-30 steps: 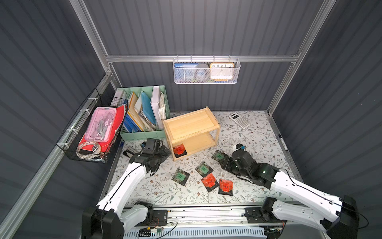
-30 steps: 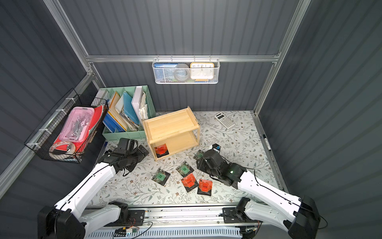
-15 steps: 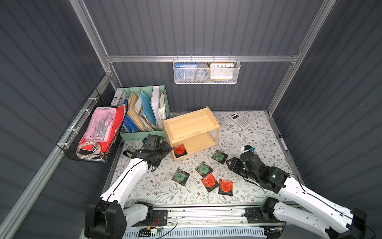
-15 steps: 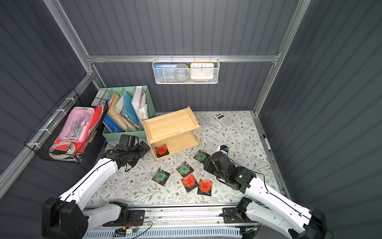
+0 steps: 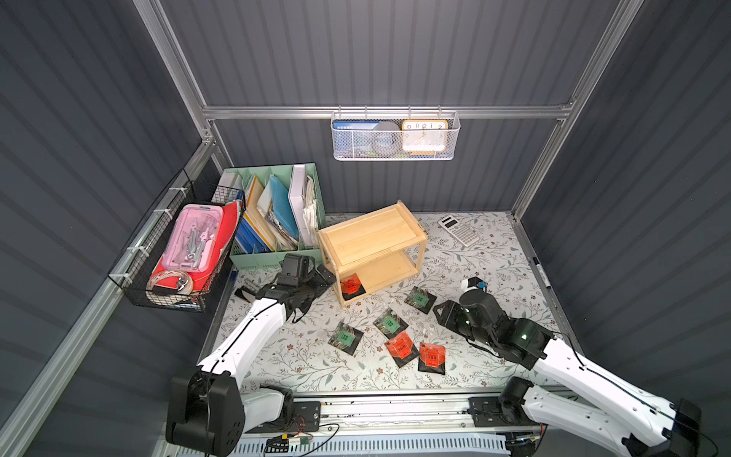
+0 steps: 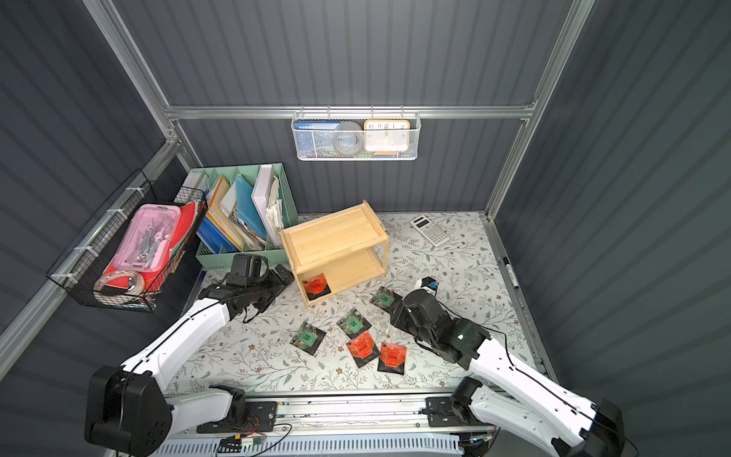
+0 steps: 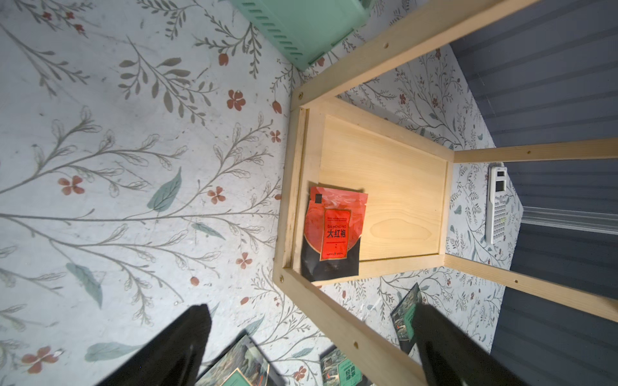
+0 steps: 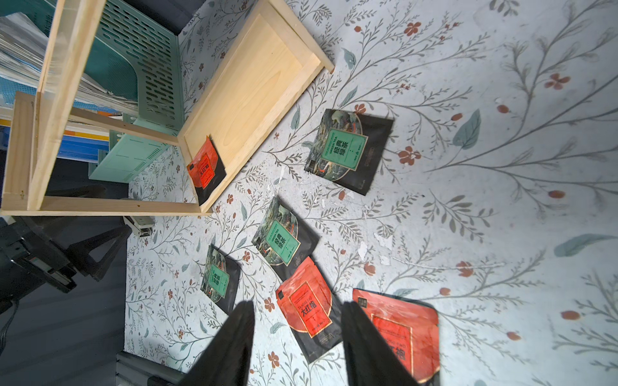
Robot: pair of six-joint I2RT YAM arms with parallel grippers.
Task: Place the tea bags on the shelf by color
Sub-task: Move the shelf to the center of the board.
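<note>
One red tea bag (image 5: 351,285) in shelf (image 5: 372,237) lower tier, near-left corner. Remaining on desk (image 5: 494,257): three green tea bags (image 5: 389,322), two red tea bags (image 5: 401,349). Left tool wide, right tool part open, both empty.

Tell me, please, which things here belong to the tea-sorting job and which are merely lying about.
Job: wooden shelf; red tea bag on its lower tier; two red tea bags and three green tea bags on the table.

Lying about: calculator; mint-green file organizer; marker pen; mesh basket with clock; black wire basket with pink case.
</note>
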